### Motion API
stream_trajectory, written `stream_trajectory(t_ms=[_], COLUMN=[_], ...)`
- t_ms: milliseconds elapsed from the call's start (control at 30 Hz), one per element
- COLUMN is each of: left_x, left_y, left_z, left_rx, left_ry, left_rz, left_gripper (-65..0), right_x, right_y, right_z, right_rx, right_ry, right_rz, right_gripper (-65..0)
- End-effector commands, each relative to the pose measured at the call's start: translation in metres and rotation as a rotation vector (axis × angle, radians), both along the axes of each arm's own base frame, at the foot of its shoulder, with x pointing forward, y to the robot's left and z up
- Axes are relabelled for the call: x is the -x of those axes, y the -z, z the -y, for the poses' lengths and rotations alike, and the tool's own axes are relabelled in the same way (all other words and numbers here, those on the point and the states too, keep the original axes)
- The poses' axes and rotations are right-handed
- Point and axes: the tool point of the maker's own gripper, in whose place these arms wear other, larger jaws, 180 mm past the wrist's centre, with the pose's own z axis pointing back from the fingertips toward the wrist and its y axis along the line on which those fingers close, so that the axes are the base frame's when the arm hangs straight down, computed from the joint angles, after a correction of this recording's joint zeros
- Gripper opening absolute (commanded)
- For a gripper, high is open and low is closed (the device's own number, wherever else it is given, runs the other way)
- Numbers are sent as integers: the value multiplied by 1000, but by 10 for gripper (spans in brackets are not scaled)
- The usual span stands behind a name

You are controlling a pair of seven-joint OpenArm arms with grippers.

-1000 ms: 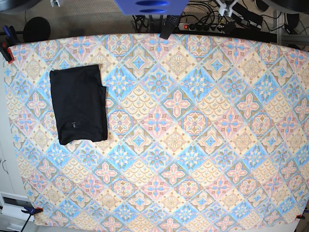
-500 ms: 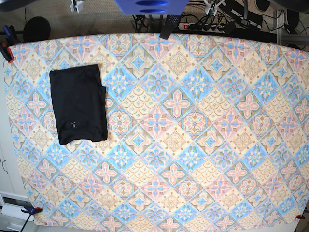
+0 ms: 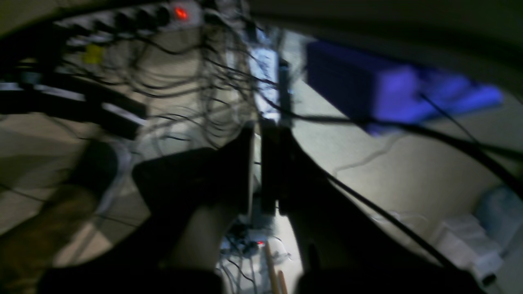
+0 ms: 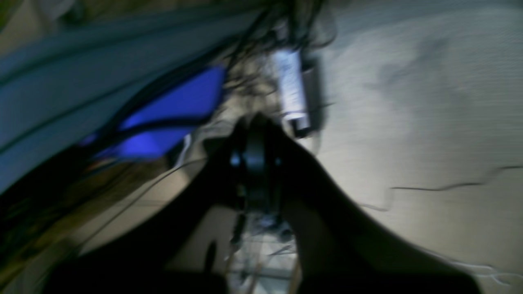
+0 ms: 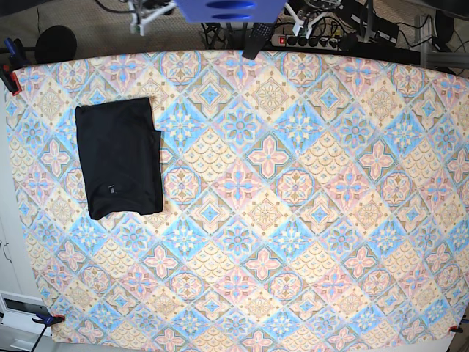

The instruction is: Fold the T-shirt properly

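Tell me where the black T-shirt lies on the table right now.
In the base view, the plain black cloth T-shirt lies folded into a rectangle on the patterned tablecloth, at the upper left, near the table's left edge, with neither arm touching it.

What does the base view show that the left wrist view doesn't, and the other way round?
Only the base view shows the folded black T-shirt lying flat on the patterned tablecloth, with neither arm over it. Only the left wrist view shows the left gripper up close, jaws shut and empty, pointing off the table at blurred floor and tangled cables. Both show the power strip with its red light and the blue block.
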Motion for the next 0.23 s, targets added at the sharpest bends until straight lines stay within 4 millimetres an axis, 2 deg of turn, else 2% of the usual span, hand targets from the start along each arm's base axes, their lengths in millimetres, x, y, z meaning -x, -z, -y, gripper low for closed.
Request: stream_trajectory(t_ms=[0, 67, 133, 200], left_x=[7, 6, 4, -5], left_y=[-1, -1, -1, -1], left_z=[1, 6, 16, 20], left_rx=[6, 13, 27, 34], left_ry=[1, -2, -8, -10], left_rz=[-11, -10, -6, 7], left_gripper=[-627, -627, -627, -627], right_x=[7, -15, -20, -21], right_y=[0, 2, 2, 2], right_z=[-19, -44, -54, -55], right_rx=[-31, -69, -84, -86], right_ry=[8, 19, 23, 25], right_rz=[-16, 18, 26, 28], right_gripper=[-650, -649, -649, -650])
